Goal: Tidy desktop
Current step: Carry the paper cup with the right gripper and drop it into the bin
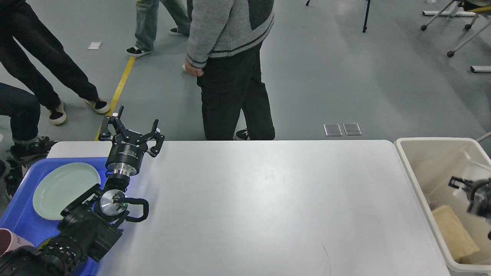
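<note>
The large white rectangular tabletop point(268, 207) with rounded corners fills the middle of the view, running lengthwise from the blue plastic tray point(19, 222) at its left end to the beige rectangular bin point(418, 191) just beside its right end. Nothing loose shows on its white surface.

The left gripper point(130, 132) hovers over the tabletop's far left corner, pointing away from the robot, its fingers spread and holding nothing. The tray lies just to its left — a pale green round plate point(66, 189) rests in it, and a dark pink cup point(9, 241) peeks in at the near edge.

The right gripper point(460, 183) is down inside the bin, seen small and partly cut by the view's edge; whether its fingers are spread or pressed together cannot be told. A white shape point(473, 168), possibly a paper cup, is in the air right at it, and a tan paper bag point(452, 230) lies below — the gripper's contact with either cannot be made out.

Judging from this, the tidying looks close to done, with each arm already at its own container.
</note>
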Tool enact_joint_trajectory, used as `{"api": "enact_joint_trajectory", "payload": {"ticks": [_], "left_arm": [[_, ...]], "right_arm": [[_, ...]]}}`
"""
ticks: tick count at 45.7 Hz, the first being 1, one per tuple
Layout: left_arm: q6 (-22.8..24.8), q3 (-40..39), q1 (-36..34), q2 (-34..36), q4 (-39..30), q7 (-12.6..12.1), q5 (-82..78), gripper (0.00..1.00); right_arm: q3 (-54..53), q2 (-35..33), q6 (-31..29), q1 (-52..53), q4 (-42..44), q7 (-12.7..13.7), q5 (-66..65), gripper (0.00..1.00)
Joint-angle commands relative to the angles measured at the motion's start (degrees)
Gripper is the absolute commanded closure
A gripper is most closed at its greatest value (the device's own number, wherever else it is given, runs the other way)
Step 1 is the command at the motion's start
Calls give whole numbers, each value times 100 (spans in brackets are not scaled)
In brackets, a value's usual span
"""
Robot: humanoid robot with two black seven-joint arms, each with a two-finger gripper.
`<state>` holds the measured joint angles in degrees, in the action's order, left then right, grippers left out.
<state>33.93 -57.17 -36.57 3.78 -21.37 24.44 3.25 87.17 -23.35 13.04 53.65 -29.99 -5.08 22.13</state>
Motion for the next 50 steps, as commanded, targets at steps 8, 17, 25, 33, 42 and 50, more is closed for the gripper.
{"api": "enact_joint_trajectory", "payload": {"ticks": [8,17,25,33,42,50], "left_arm": [[0,4,1,0,1,0,0,3],[0,-4,1,0,1,0,0,3],[0,5,1,0,1,0,0,3],[-9,4,1,0,1,0,0,3],[-9,-4,-8,0,1,0,0,3],[-9,5,-8,0,1,-1,0,3]], "right_arm": [[-332,-222,14,-645,635,-2,195,0],[-755,-196,6,-619,652,7,195,0],[-868,-214,-301,-259,643,-10,169,0],[-1352,-231,-1320,750,451,-37,63,0],[-1615,-504,-3025,3000,-673,-98,28,0],[-3019,-732,-3247,4030,-1246,-89,54,0]]}}
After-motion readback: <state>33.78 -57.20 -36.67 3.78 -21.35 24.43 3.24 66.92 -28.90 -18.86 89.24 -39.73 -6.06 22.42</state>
